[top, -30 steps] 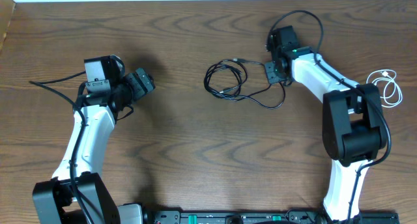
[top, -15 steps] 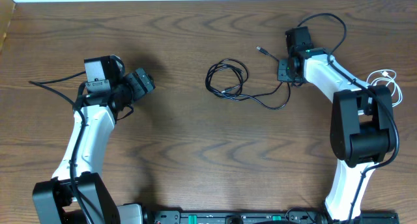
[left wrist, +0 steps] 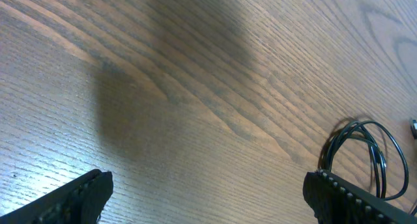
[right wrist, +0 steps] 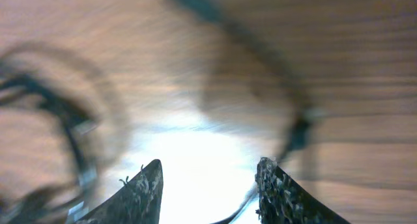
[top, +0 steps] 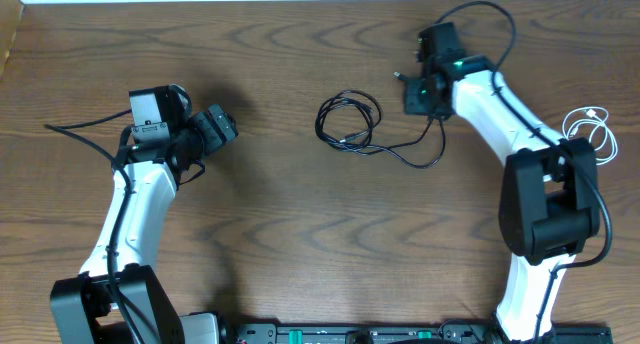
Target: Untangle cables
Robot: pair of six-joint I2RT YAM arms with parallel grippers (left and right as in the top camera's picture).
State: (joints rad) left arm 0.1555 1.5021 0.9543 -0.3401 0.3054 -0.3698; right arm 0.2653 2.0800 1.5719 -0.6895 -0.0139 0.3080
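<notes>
Over the loose end of the black cables (top: 348, 121), the right gripper (top: 414, 90) hovers with jaws apart, apparently lining up a grab, while the left gripper (top: 222, 126) waits wide open, well aside.

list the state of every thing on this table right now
left hand, open and empty
right hand, open, nothing gripped, view blurred
black cables, loosely looped together, lying on the table
white cable, coiled by itself near the right edge
</notes>
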